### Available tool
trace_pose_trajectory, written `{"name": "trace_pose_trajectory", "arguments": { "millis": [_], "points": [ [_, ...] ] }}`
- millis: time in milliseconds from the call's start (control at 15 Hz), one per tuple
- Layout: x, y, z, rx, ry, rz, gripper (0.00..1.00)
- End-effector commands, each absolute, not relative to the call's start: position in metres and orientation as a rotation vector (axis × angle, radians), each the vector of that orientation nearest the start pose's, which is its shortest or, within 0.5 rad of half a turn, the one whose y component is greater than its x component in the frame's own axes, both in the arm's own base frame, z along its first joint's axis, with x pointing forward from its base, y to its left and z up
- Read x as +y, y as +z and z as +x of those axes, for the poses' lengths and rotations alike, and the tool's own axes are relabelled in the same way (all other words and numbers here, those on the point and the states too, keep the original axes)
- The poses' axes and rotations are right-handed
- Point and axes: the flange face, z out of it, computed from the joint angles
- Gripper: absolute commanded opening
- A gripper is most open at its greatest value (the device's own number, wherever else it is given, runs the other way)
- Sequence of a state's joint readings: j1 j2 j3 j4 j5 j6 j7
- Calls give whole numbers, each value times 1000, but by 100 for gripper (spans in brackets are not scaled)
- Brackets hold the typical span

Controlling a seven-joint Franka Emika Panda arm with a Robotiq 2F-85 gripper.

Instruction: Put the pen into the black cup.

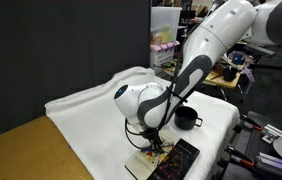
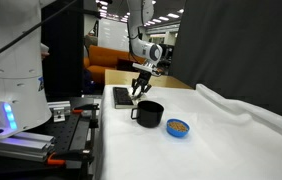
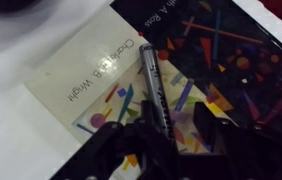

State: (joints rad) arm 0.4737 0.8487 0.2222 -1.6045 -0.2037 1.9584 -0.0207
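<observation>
The pen (image 3: 151, 80) is a thin dark stick lying on the colourful cover of a book (image 3: 81, 70). My gripper (image 3: 177, 116) is open just above the book. The pen's near end lies between the two fingers, close to one of them. In both exterior views the gripper (image 1: 153, 146) (image 2: 141, 91) points down at the book (image 1: 164, 162), and the pen is too small to make out there. The black cup (image 1: 187, 118) (image 2: 148, 113) is a squat mug with a side handle. It stands upright on the white cloth, a short way from the book.
A small blue round bowl sits next to the cup. The book rests near the table's edge (image 2: 119, 97). The white cloth (image 1: 91, 120) bunches into folds at the back. Robot hardware and cables stand beside the table (image 2: 21, 120).
</observation>
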Motion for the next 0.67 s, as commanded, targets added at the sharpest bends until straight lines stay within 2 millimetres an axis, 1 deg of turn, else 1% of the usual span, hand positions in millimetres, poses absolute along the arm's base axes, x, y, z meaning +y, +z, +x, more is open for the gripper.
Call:
{"name": "trace_pose_trajectory", "arguments": {
  "millis": [0, 133, 200, 267, 333, 600],
  "points": [
    [387, 108, 500, -1236, 718, -2950, 19],
    [386, 109, 501, -1233, 714, -2952, 4],
    [386, 109, 502, -1233, 712, -2953, 0],
    [386, 109, 502, -1233, 712, -2952, 1],
    [386, 109, 502, -1234, 711, -2952, 4],
    [385, 110, 502, -1233, 709, -2953, 4]
  ]
}}
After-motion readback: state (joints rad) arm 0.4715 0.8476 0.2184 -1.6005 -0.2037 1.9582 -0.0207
